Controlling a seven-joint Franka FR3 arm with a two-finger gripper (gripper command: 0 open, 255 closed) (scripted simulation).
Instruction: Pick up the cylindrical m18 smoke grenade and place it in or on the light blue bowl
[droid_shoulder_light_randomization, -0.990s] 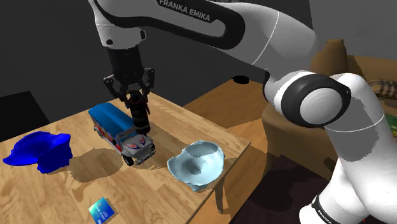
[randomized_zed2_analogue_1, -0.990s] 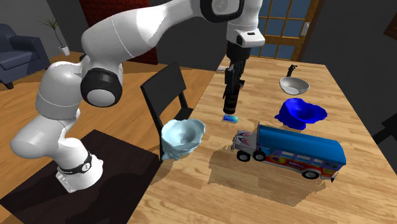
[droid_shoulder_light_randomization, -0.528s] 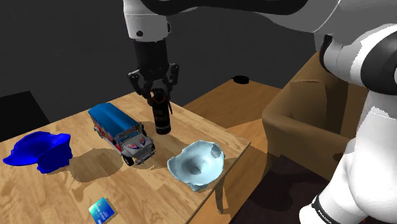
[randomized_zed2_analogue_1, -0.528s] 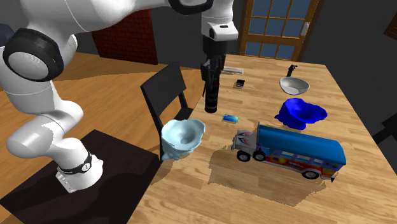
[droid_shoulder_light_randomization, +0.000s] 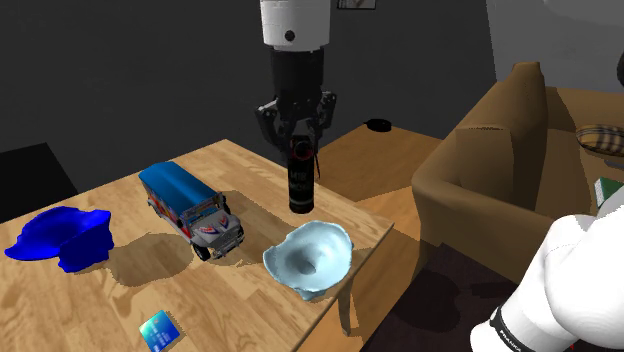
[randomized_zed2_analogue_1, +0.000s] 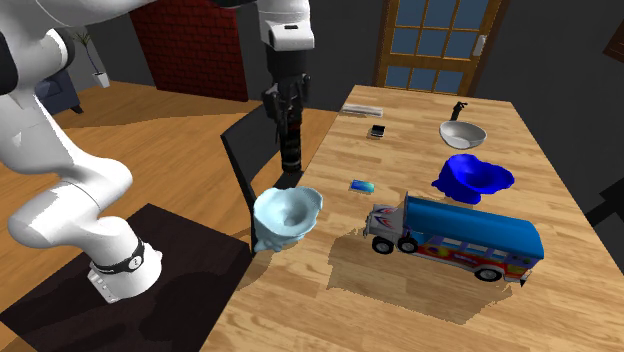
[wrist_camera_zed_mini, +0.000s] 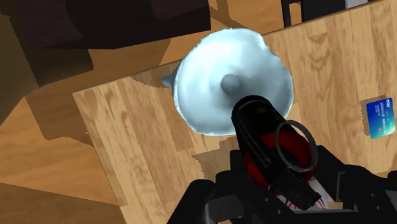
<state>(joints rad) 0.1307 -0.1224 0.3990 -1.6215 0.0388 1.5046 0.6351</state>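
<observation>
The grenade (droid_shoulder_light_randomization: 301, 185) is being gripped at its top end by the hand (droid_shoulder_light_randomization: 300, 140), with the black fingers pressed against it from both sides. It is being held upright in the air, above the bowl (droid_shoulder_light_randomization: 310, 258) but not over its middle. In the wrist view its lower end is being seen just inside the bowl's rim, on the side towards the card (wrist_camera_zed_mini: 380, 118). The bowl is being carried by the worktop (droid_shoulder_light_randomization: 90, 300) at its very corner, with the floor just beyond the bowl. If the grenade is released here, the rim is likely to be struck instead of the hollow. The bowl could then be tipped or pushed over the edge, and the grenade could be sent rolling off the worktop. The raised bump in the bowl's middle is also being judged a risk: a tall cylinder set on it would probably be toppled outwards.
</observation>
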